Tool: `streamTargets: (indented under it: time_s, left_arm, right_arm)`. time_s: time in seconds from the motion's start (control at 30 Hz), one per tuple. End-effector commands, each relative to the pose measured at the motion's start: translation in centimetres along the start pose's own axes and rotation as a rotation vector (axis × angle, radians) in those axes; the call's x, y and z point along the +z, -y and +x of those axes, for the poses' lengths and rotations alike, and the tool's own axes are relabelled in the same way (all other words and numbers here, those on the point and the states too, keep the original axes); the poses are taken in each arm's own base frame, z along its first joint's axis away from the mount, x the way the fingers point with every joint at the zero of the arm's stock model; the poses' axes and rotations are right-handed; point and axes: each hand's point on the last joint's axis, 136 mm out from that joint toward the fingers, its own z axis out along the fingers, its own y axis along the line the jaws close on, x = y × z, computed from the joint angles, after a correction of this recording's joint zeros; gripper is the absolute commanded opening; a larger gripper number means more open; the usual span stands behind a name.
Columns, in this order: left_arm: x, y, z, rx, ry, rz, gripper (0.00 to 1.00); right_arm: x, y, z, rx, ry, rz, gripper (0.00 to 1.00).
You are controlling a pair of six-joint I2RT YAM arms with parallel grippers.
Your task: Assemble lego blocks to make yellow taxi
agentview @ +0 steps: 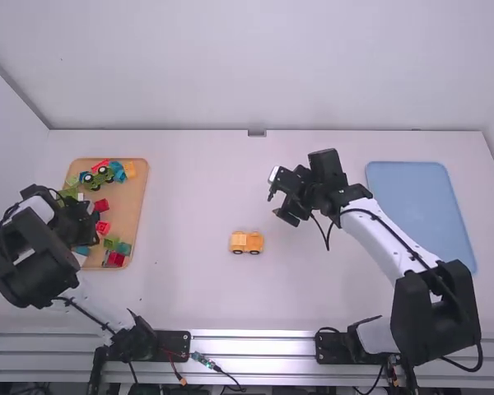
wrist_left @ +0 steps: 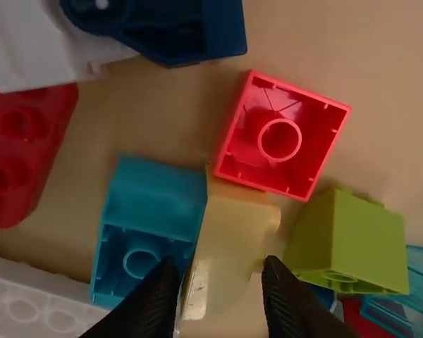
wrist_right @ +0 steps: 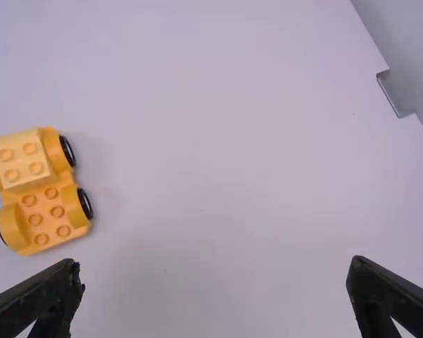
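Your left pincer [wrist_left: 217, 271] is narrow, apparently closed on the pale yellow block [wrist_left: 229, 236] between its fingers. The block should handle light, stiff and a little slick; hold its flat sides squarely, away from the teal block [wrist_left: 155, 193] beside it. Your right pincer [wrist_right: 215, 271] stands wide and empty, the taxi base [wrist_right: 49, 204] on the table [wrist_right: 218, 176] leftward of it.
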Motion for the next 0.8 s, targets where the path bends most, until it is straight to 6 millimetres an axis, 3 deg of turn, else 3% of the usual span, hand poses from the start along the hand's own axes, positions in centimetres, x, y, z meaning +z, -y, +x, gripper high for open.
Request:
streamTargets:
  time_s: [0.0,0.1,0.77]
  left_arm:
    - [0.4,0.9,0.2,0.008,-0.012,0.027,0.31]
    - [0.4,1.1,-0.2,0.010,0.011,0.044,0.36]
    - [0.2,3.0,-0.8,0.006,0.052,0.146,0.38]
  right_arm:
    - [-1.0,1.0,-0.9,0.000,0.024,0.028,0.99]
    - [-1.0,1.0,-0.9,0.000,0.024,0.027,0.99]
    - [-1.0,1.1,-0.7,0.008,0.022,0.026,0.99]
